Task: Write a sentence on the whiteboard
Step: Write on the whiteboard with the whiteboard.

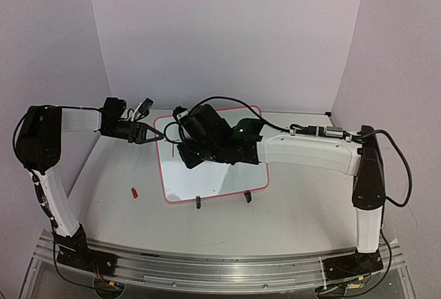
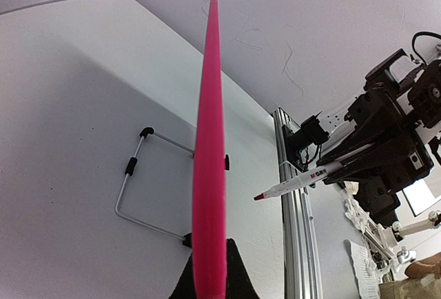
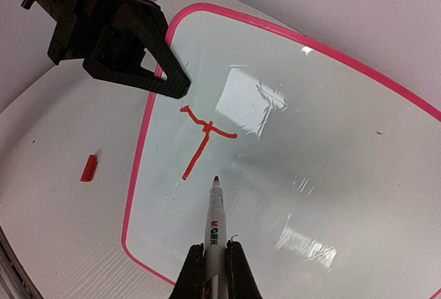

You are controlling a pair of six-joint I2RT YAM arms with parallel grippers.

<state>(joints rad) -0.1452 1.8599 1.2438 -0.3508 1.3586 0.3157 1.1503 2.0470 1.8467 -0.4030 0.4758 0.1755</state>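
At the far left the left arm rises from its base and reaches inward over the surface. A small red cap lies on that surface, just off the whiteboard's left side and apart from it. The left gripper is clamped on the whiteboard's left edge, its fingers pressed to either side of the pink frame. The whiteboard sits in the middle of the surface, its two black clip feet at the near edge. The left wrist view shows a wire stand behind it, resting on the surface. A few red strokes are on the left part of the white face: a slanting line crossed by a wavy one. Just below these strokes hovers the red tip of a white marker; whether it touches the board I cannot tell. The right gripper is closed on the marker's barrel, a finger on each side. The right arm stretches across from the right, over the board's far half
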